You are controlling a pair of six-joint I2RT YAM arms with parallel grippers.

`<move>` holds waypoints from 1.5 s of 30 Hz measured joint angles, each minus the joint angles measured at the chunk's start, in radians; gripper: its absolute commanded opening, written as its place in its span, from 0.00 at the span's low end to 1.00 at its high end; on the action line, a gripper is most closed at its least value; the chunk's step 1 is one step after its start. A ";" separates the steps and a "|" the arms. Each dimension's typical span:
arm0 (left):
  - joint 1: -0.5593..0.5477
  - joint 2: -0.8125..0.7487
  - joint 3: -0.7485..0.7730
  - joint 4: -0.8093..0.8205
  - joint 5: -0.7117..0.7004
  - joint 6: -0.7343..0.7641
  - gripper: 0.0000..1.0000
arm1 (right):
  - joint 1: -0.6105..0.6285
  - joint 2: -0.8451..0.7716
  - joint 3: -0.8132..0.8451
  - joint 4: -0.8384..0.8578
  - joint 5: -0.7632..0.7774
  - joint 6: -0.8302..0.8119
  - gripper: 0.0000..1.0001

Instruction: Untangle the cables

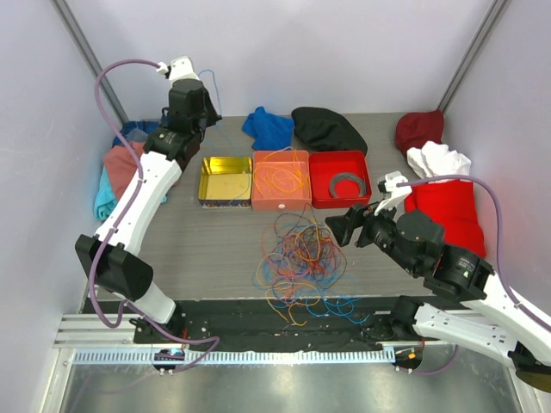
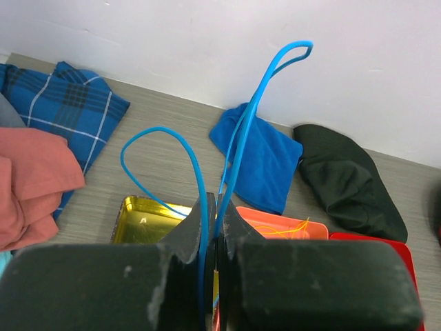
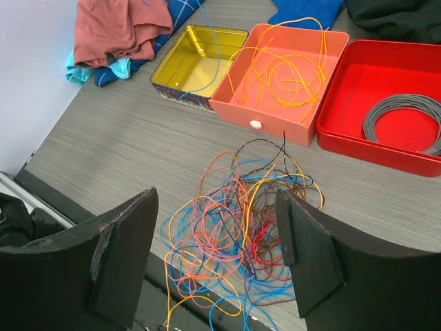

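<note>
A loose tangle of the cables (image 1: 301,258) (image 3: 241,227) in orange, blue, red, yellow and dark colours lies near the table's front edge, with some strands hanging over it. My right gripper (image 1: 340,225) (image 3: 215,207) hovers above the tangle, open and holding nothing. My left gripper (image 1: 185,101) (image 2: 215,200) is raised over the back left, shut on a blue cable (image 2: 160,129) that loops up past its fingertips. One blue strand (image 3: 217,41) drops into the yellow tin (image 1: 225,179). Orange cables (image 1: 280,179) (image 3: 286,65) lie in the orange tray (image 3: 275,121).
A red tray (image 1: 325,200) at the right of the row holds a grey coiled ring (image 1: 348,184) (image 3: 406,121). Cloths ring the table: blue (image 1: 267,127), black (image 1: 327,129), dark red (image 1: 419,129), white (image 1: 439,159), red (image 1: 448,211), salmon and plaid (image 1: 120,163).
</note>
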 measured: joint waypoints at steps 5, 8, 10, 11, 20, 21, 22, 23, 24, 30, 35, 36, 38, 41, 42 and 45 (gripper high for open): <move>0.010 0.005 -0.023 0.038 -0.002 0.008 0.00 | 0.000 0.000 -0.001 0.001 0.002 -0.002 0.77; 0.024 0.023 -0.061 0.063 -0.003 0.011 0.00 | 0.000 0.000 -0.012 0.000 0.002 -0.002 0.77; 0.037 0.045 -0.088 0.075 -0.003 0.011 0.00 | 0.000 0.000 -0.019 0.000 0.002 -0.002 0.77; 0.042 0.055 -0.098 0.076 -0.003 0.011 0.00 | 0.000 0.000 -0.023 0.000 0.002 -0.002 0.77; 0.056 0.109 -0.231 0.093 0.062 -0.037 0.00 | 0.000 0.010 -0.034 0.000 0.005 -0.002 0.76; 0.056 0.109 -0.252 0.096 0.074 -0.044 0.00 | 0.000 0.014 -0.034 0.000 0.005 -0.002 0.77; 0.056 0.108 -0.275 0.101 0.087 -0.052 0.00 | 0.000 0.016 -0.035 0.001 0.005 -0.003 0.77; 0.056 0.108 -0.300 0.105 0.100 -0.063 0.00 | 0.000 0.019 -0.037 0.001 0.005 -0.004 0.77; 0.055 0.108 -0.319 0.107 0.107 -0.069 0.00 | 0.000 0.020 -0.042 0.001 0.005 -0.005 0.77; 0.040 0.108 -0.427 0.112 0.151 -0.097 0.00 | 0.000 0.034 -0.056 0.004 0.004 -0.005 0.76; 0.031 0.108 -0.435 0.113 0.158 -0.096 0.00 | 0.000 0.040 -0.066 0.009 0.000 -0.005 0.76; 0.030 0.109 -0.435 0.113 0.158 -0.093 0.00 | 0.000 0.040 -0.068 0.009 -0.001 -0.005 0.76; 0.029 0.117 -0.431 0.113 0.156 -0.089 0.00 | 0.000 0.040 -0.068 0.010 -0.001 -0.005 0.76; 0.029 0.155 -0.408 0.113 0.154 -0.084 0.00 | 0.000 0.040 -0.068 0.010 -0.002 -0.005 0.76; 0.029 0.174 -0.396 0.113 0.153 -0.080 0.00 | 0.000 0.040 -0.068 0.010 -0.002 -0.005 0.76; 0.029 0.235 -0.356 0.116 0.143 -0.064 0.00 | 0.000 0.042 -0.068 0.010 -0.002 -0.005 0.76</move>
